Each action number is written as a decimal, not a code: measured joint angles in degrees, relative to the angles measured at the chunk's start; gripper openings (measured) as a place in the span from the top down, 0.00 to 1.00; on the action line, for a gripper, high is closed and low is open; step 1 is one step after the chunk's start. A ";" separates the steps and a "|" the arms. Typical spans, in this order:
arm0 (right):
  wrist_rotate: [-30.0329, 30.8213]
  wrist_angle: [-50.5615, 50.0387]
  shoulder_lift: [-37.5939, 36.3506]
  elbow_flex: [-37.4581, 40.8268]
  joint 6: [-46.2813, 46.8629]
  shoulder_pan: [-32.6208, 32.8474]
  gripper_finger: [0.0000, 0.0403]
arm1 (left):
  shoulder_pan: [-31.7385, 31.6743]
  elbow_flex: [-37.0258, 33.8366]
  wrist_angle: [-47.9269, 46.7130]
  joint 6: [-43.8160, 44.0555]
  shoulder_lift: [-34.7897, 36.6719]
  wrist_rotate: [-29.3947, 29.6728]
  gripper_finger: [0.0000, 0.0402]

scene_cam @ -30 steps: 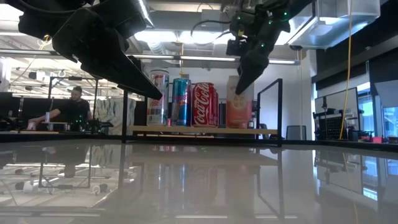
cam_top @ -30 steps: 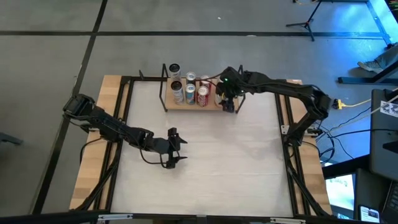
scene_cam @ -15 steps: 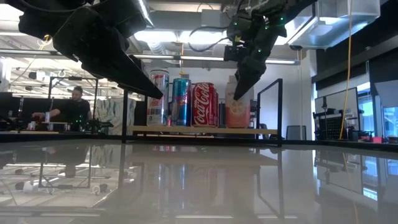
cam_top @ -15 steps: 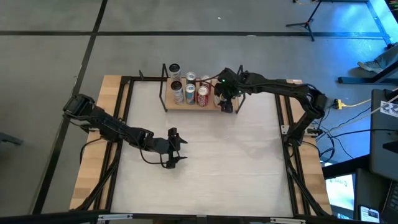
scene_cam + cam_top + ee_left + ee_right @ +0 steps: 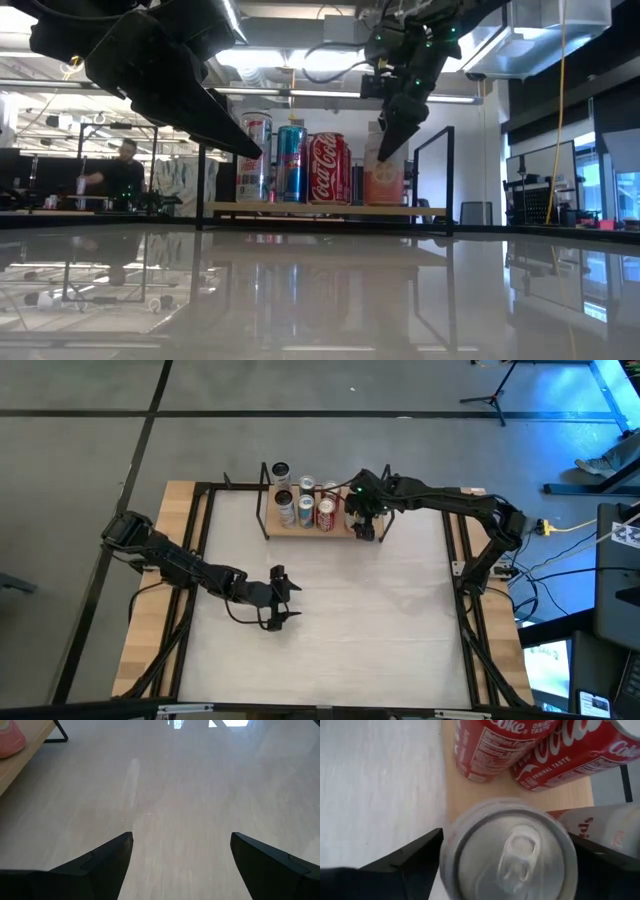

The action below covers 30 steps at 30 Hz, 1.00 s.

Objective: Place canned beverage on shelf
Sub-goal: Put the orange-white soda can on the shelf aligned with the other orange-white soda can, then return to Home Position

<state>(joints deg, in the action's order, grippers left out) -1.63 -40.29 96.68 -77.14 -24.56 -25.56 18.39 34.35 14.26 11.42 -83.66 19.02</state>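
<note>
Starting at the right hand (image 5: 390,135): poised from above around a peach-orange aluminium drink can with a silver pull-tab lid (image 5: 512,855), at the right end of the low light-wood shelf on a thin black wire frame (image 5: 260,208). Cannot tell whether clamped on the can or already let go of it. Judging by the low view, can down on the board, upright, just beside a red cola can (image 5: 328,168), then a blue can (image 5: 291,163) and a tall silver-and-red can (image 5: 254,158) in 1 row.

Could go wrong on the way out: lifting while not fully clear would drag the peach can up or tip it into the red neighbour (very little room between the 2). Swinging sideways could also catch the black end post.

Farther off, left hand (image 5: 278,598) open and empty above the pale table (image 5: 380,630).

Hard to make out: contact at the can's sides, the can's base on the wood, and the cans behind the front row.
</note>
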 joint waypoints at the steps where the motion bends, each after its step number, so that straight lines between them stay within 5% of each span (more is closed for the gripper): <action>1: 0.12 -0.03 0.00 0.00 0.00 0.00 0.12 | 0.00 0.00 0.00 0.00 0.00 0.01 0.19; 12: 4.20 -2.47 -0.02 -2.17 -1.05 0.09 0.09 | 0.00 0.00 0.00 0.00 0.00 0.01 0.19; 22: 3.58 -13.98 -0.03 -14.45 1.05 0.31 0.09 | 0.00 0.00 -0.02 0.01 0.00 -0.01 0.19; 30: 1.33 -23.53 -0.20 -25.96 16.40 1.66 0.09 | -0.28 0.01 3.30 -0.02 0.00 -0.03 0.19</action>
<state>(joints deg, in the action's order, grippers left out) -0.30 -63.83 96.49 -103.10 -8.15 -23.90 18.11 34.35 17.56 11.40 -83.66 18.99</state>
